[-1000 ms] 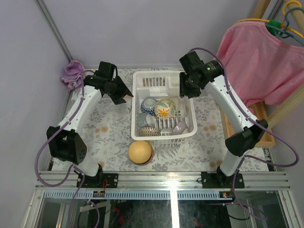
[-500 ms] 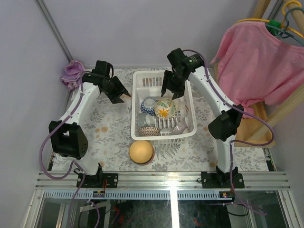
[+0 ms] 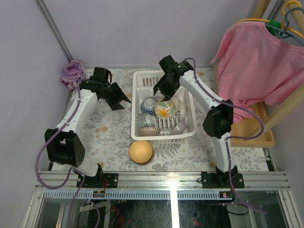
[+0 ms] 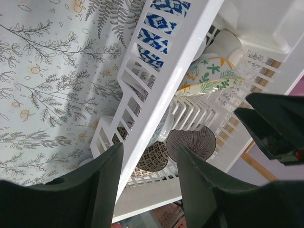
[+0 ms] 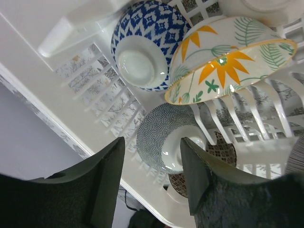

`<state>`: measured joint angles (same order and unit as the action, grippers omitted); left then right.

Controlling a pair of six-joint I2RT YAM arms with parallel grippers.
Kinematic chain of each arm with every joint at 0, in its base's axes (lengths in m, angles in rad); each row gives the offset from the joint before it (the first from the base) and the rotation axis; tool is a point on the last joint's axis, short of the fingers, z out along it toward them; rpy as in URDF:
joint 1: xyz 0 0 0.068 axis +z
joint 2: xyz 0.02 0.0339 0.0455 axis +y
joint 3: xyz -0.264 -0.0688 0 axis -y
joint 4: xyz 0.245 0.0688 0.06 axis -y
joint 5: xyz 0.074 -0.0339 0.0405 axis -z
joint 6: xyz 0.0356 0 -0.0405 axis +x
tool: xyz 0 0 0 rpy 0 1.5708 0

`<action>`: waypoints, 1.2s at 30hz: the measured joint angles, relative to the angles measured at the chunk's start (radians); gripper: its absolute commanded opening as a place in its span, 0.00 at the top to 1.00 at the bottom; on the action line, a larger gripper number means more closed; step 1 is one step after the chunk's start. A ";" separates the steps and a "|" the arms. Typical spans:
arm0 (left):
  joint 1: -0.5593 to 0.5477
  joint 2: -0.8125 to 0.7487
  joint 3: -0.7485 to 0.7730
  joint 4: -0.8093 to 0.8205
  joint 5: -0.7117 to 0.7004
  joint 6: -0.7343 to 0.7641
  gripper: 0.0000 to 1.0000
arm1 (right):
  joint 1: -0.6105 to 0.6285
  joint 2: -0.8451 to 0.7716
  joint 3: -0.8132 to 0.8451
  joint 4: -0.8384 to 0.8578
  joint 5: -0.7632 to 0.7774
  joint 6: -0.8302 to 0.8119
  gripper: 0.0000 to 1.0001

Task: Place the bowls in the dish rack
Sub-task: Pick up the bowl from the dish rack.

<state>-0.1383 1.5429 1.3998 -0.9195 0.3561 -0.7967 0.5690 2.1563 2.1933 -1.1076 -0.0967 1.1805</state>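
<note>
The white dish rack (image 3: 134, 114) stands mid-table and holds several bowls: a blue-white one (image 3: 148, 105), a white one with an orange flower (image 3: 165, 110), a grey-speckled one (image 3: 143, 119), a brown-patterned one (image 3: 149, 131) and a striped one (image 3: 180, 127). An orange-yellow bowl (image 3: 141, 152) sits upright on the table in front of the rack. My left gripper (image 3: 122, 100) is open and empty, just left of the rack wall (image 4: 161, 95). My right gripper (image 3: 163, 96) is open and empty above the rack's back part, over the speckled bowl (image 5: 171, 142), blue bowl (image 5: 142, 47) and flower bowl (image 5: 228, 61).
A crumpled pink cloth (image 3: 72, 73) lies at the back left corner. A pink shirt (image 3: 259, 61) hangs on hangers at the right, above a wooden tray (image 3: 254, 134). A metal rail (image 3: 166, 180) runs along the near table edge.
My right arm has swung left from the rack's right side to above its back part, gripper pointing down into it. My left gripper has shifted slightly left and towards me.
</note>
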 measured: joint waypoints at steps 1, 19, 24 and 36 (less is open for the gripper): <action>0.000 -0.004 0.000 0.001 0.002 -0.002 0.53 | 0.002 0.007 -0.001 0.008 0.010 0.016 0.43; 0.000 -0.042 -0.034 0.003 0.005 -0.003 0.53 | 0.007 0.106 -0.016 0.031 0.143 0.104 0.52; 0.000 -0.056 -0.041 0.004 0.004 -0.003 0.53 | 0.009 0.163 -0.016 0.040 0.167 0.111 0.74; 0.000 -0.099 -0.084 0.003 0.003 -0.013 0.54 | 0.042 0.115 -0.070 0.110 0.198 0.060 1.00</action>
<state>-0.1383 1.4441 1.3155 -0.9161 0.3592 -0.8093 0.6106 2.2711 2.1231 -0.9974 0.1009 1.2404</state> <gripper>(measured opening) 0.466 0.071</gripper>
